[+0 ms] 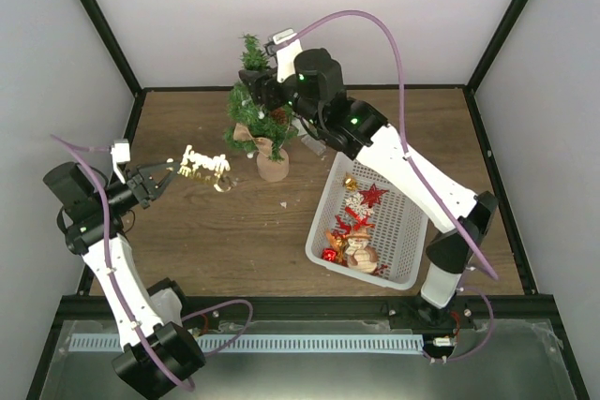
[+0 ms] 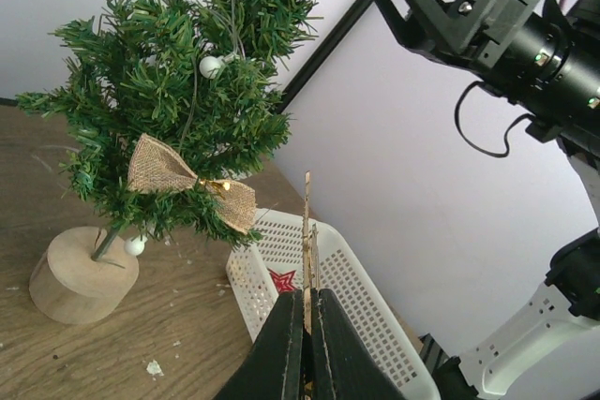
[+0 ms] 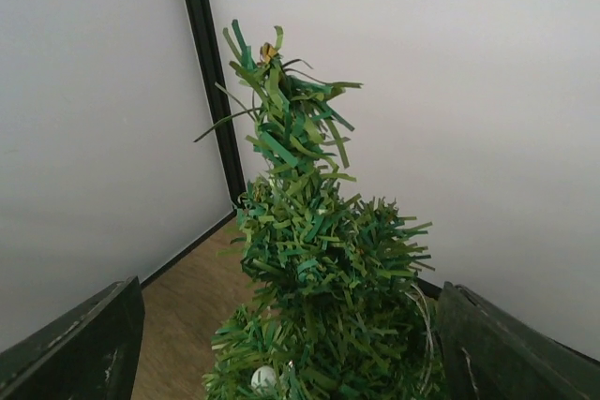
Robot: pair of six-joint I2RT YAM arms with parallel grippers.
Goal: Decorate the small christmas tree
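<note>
Left jaws pinch a flat ornament [image 1: 204,166], likely awaiting hanging; right jaws gape wide astride the small christmas tree [image 1: 242,117].

We see a brown wooden table [image 1: 197,241] with a dark frame [image 1: 187,89] along its edges. The tree [image 1: 242,114] stands upright on its round tan base [image 1: 273,169], close to the far edge and a little left of the middle. A white basket [image 1: 403,217] sits on the right half. It lies slanted, its near end close to the near edge and its far end near the base but apart from it. A pale crumb [image 1: 283,204] lies on the bare wood just in front of the base — the left wrist view shows one there too.
</note>
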